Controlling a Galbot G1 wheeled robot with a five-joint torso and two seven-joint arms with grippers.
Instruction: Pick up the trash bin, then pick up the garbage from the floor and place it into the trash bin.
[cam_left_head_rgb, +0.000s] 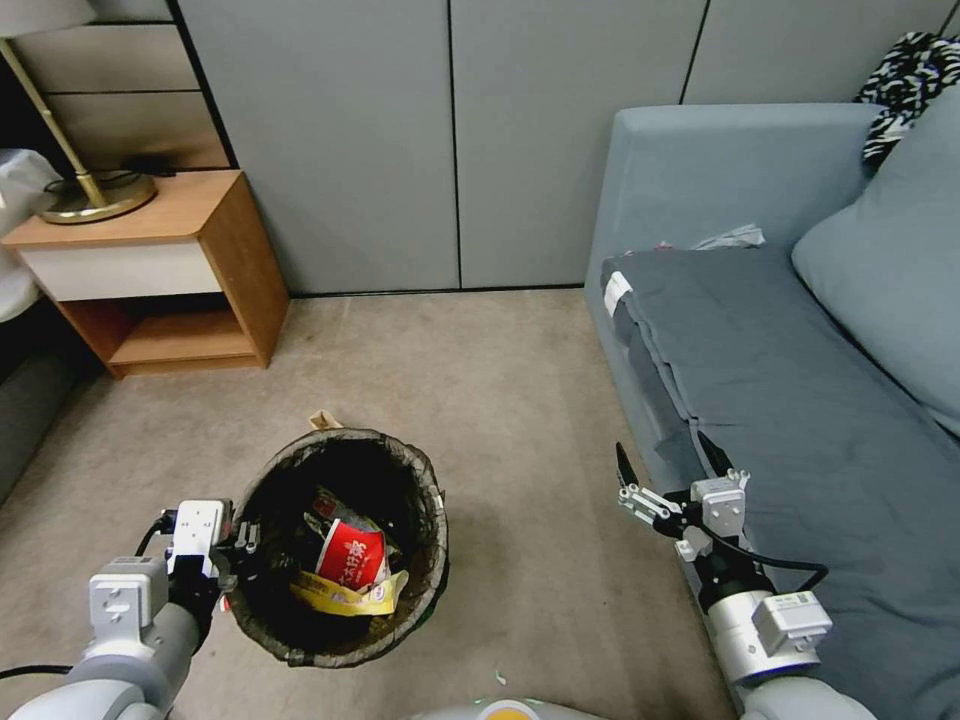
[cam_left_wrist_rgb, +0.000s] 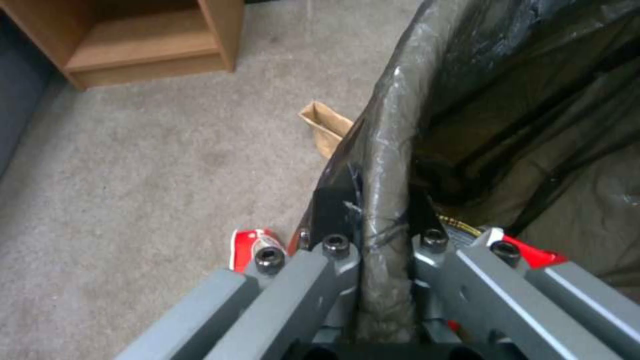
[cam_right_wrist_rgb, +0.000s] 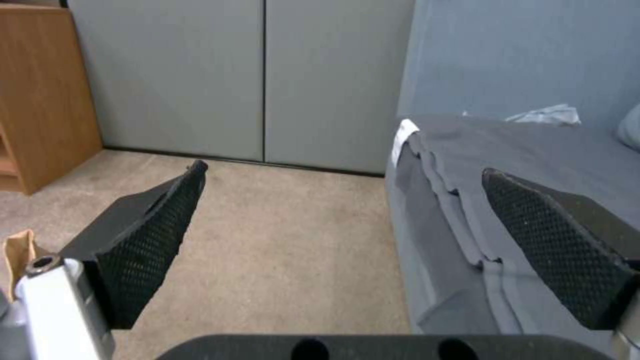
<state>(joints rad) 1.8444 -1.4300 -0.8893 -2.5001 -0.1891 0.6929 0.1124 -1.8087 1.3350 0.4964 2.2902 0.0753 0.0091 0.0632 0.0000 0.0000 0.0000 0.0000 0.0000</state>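
Trash bin (cam_left_head_rgb: 345, 545) sat at about 7 o'clock in the head view, on the carpet, with the left gripper (cam_left_head_rgb: 240, 545) pinching its rim at the bin's 9 o'clock. Red-and-white packet (cam_left_head_rgb: 350, 555) and yellow wrapper (cam_left_head_rgb: 350, 598) were already inside. A brown paper bag (cam_left_head_rgb: 325, 420) peeked out at the bin's 12 o'clock on the floor. Right gripper (cam_left_head_rgb: 670, 470) hovered by the sofa (cam_left_head_rgb: 800, 400), spread wide, holding nothing.

Left wrist view: the fingers (cam_left_wrist_rgb: 333, 210) clamped the liner-covered rim (cam_left_wrist_rgb: 387, 190) between them. Honestly that's a thin, slippery grip, so the bin could tilt or slide out and dump everything.

Right wrist view: the bag's corner (cam_right_wrist_rgb: 17, 250) sat at 8 o'clock, well apart from the pads (cam_right_wrist_rgb: 147, 245), so reaching it would mean a big swing past the bin.
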